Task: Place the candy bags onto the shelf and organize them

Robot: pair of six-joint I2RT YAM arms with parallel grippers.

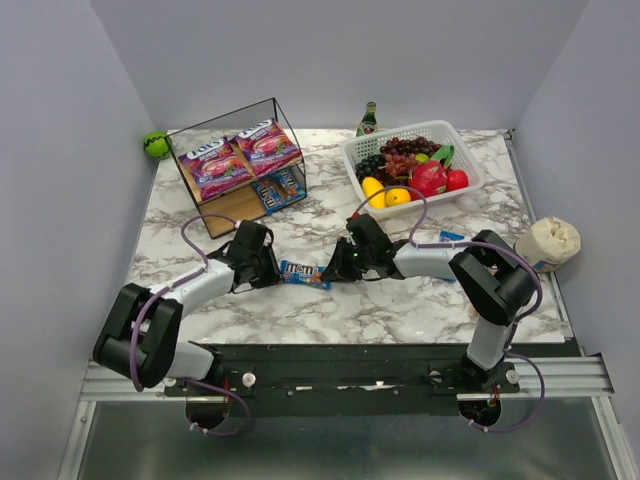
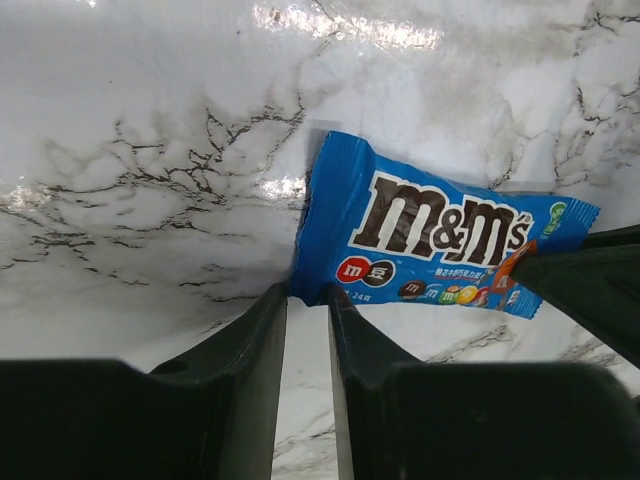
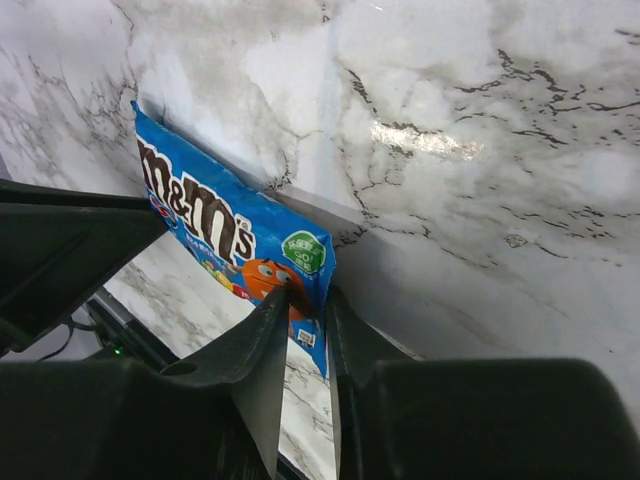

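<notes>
Evidently the left gripper's [image 2: 308, 292] fingers pinch one corner of the blue M&M's packet [image 2: 440, 240], between the arms over the marble table [image 1: 400, 310]. The right gripper [image 3: 308, 295] clamps its other end. Probably light, limp and slick, so grip the crimped seams.

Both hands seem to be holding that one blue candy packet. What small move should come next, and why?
Probably the right hand lets go. Both hands pinch opposite ends of the blue packet, and the shelf stands nearer the left hand, so that arm looks better placed to carry it there.
</notes>
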